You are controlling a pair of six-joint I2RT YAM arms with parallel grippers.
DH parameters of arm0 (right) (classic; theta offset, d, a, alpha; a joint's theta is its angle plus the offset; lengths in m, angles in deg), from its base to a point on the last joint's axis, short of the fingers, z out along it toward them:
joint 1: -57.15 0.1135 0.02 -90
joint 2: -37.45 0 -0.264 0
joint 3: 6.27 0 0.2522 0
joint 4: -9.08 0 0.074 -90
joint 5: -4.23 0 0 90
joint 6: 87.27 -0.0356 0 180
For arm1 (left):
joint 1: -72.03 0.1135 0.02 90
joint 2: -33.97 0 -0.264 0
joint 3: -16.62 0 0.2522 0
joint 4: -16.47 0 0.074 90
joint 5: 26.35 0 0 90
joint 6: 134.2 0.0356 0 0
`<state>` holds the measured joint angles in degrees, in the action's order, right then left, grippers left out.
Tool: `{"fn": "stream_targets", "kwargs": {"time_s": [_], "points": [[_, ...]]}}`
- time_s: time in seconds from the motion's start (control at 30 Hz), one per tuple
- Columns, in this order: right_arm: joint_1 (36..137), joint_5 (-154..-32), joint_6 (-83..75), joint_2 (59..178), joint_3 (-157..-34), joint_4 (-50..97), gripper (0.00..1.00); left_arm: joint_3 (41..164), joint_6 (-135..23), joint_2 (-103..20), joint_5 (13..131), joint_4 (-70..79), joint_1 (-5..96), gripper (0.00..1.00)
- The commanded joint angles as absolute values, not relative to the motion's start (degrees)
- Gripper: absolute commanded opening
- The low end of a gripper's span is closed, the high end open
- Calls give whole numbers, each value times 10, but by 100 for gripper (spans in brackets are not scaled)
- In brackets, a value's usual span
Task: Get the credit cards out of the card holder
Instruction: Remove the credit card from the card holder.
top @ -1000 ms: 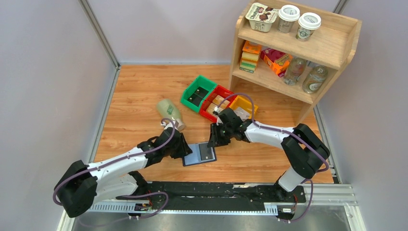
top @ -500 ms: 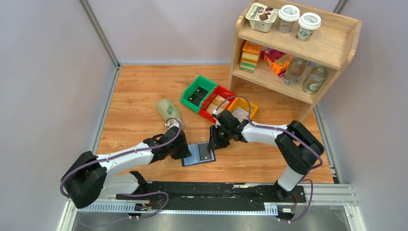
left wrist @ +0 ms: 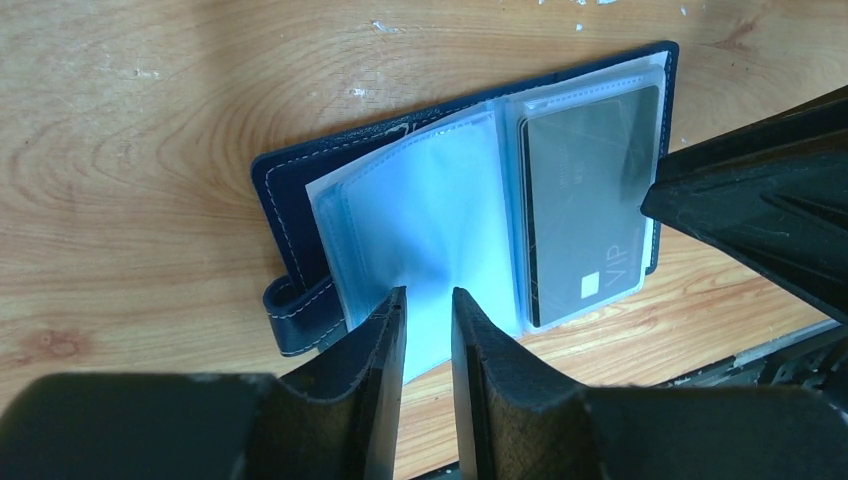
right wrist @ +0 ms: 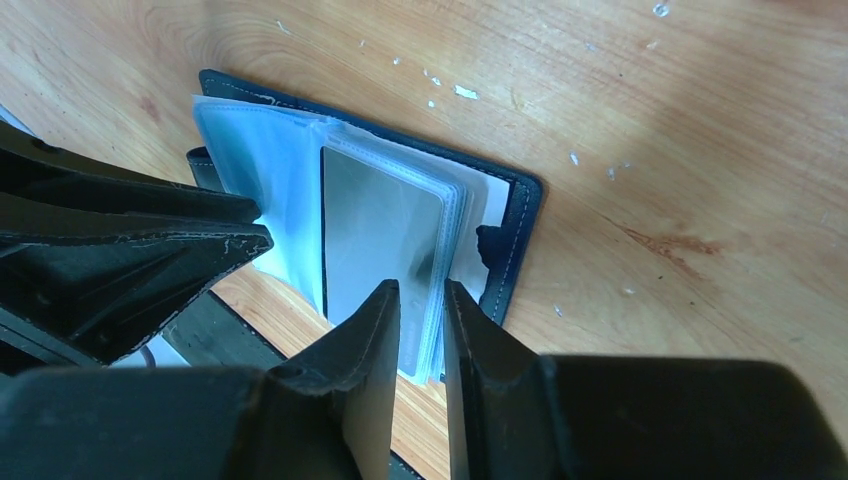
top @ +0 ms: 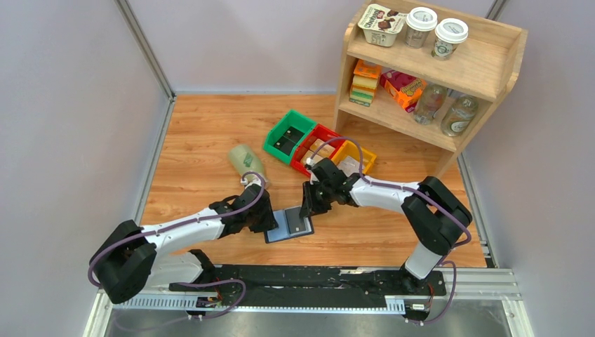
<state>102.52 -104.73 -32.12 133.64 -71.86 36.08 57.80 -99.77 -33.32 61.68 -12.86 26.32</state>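
Left gripper (left wrist: pixel 427 296) and right gripper (right wrist: pixel 420 290) are set at opposite sides of the opened card holder (top: pixel 284 232).
Each pair of jaws is seen narrowly apart. A loose clear sleeve (left wrist: pixel 430 210) is straddled by the left, the sleeve stack (right wrist: pixel 452 250) by the right; whether either is clamped cannot be told. The card holder is laid flat on the wooden worktop (top: pixel 210 140), close to its near edge, about midway along. A dark credit card (left wrist: pixel 585 200) marked VIP is tucked in a sleeve.
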Motion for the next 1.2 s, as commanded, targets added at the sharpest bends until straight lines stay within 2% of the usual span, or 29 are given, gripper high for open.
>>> {"fn": "stream_targets", "kwargs": {"time_s": [0.0,0.37,0.47,0.63,0.83,0.97,1.0,1.07,1.17], "points": [[1036,-1050,-318,1340,-746,359,23,579,-989,-339,622,-133,262,31],[1064,-1054,-313,1383,-757,363,8,538,-1014,-308,630,-71,262,29],[1065,-1075,-322,1377,-757,356,0,527,-1025,-303,633,-61,262,28],[1065,-1094,-339,1355,-763,343,0,517,-1035,-269,621,-74,262,26],[1065,-1074,-346,1348,-758,343,4,542,-1028,-197,558,-184,262,27],[1066,-1068,-353,1347,-753,339,9,580,-977,-202,536,-250,262,50],[1065,-1067,-353,1345,-753,339,9,594,-969,-213,533,-262,262,59],[1065,-1064,-354,1342,-756,342,12,611,-953,-230,524,-291,262,67],[1065,-1057,-355,1344,-760,352,17,628,-935,-249,506,-324,262,68]]}}
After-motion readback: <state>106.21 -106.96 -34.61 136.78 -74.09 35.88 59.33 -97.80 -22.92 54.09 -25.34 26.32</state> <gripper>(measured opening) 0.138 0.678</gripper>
